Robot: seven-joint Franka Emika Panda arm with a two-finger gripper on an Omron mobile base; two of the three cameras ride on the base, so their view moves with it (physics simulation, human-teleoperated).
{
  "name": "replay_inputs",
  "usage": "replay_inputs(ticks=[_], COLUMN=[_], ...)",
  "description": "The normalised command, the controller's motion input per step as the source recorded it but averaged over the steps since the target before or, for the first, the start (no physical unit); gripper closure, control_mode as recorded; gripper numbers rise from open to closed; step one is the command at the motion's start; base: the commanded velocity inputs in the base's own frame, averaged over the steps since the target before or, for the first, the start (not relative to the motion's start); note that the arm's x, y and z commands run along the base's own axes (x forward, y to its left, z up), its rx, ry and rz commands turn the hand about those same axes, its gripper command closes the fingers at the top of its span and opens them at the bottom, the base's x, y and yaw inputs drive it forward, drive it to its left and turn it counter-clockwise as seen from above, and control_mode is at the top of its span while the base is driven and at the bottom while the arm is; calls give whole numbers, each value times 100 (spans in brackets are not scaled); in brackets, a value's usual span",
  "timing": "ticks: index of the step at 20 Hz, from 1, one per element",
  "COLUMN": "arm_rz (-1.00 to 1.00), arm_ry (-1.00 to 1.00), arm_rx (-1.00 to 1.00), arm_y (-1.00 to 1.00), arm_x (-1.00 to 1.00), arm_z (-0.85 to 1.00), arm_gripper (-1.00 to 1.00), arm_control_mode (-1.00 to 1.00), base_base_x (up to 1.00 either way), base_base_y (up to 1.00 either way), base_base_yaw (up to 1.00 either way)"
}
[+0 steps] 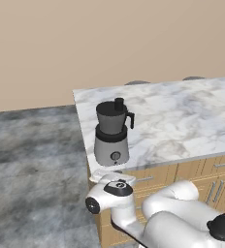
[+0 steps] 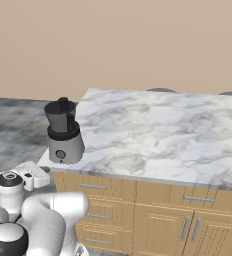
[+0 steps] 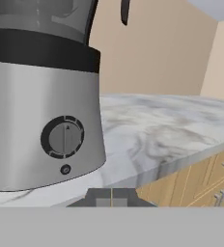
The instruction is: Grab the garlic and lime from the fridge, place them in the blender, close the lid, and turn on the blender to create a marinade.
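Observation:
The blender (image 1: pixel 113 134) stands at the near left corner of the marble counter (image 1: pixel 182 121). Its light grey base carries a dark jar with a black handle, and the black lid (image 1: pixel 118 103) sits on the jar's mouth. In the hand view the base's round front knob (image 3: pixel 62 137) is close ahead and slightly left. My gripper (image 3: pixel 111 197) is shut with nothing in it, just below the counter's front edge in front of the blender base (image 2: pixel 64 147). My white hand (image 1: pixel 112 175) hangs under that edge. The garlic, the lime and the fridge are out of view.
Wooden cabinet fronts with silver handles (image 2: pixel 188 220) run under the counter. Grey floor (image 1: pixel 32 160) lies to the left of the counter's end. A beige wall stands behind, and two dark rounded shapes (image 1: pixel 136 83) peek over the counter's far edge.

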Motion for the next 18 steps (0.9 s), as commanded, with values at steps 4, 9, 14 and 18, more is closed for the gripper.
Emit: replay_inputs(ticks=[4, 9, 14, 18], arm_rz=[0, 4, 8, 10], arm_ry=[0, 0, 0, 0], arm_rx=[2, 0, 0, 0], arm_y=[-39, -25, -52, -70], arm_x=[38, 43, 33, 8], arm_z=[2, -3, -20, -30], arm_gripper=[100, 100, 100, 100], arm_control_mode=[-100, -100, -100, -100], base_base_x=[0, 0, 0, 0], base_base_y=[0, 0, 0, 0], base_base_yaw=[0, 0, 0, 0])
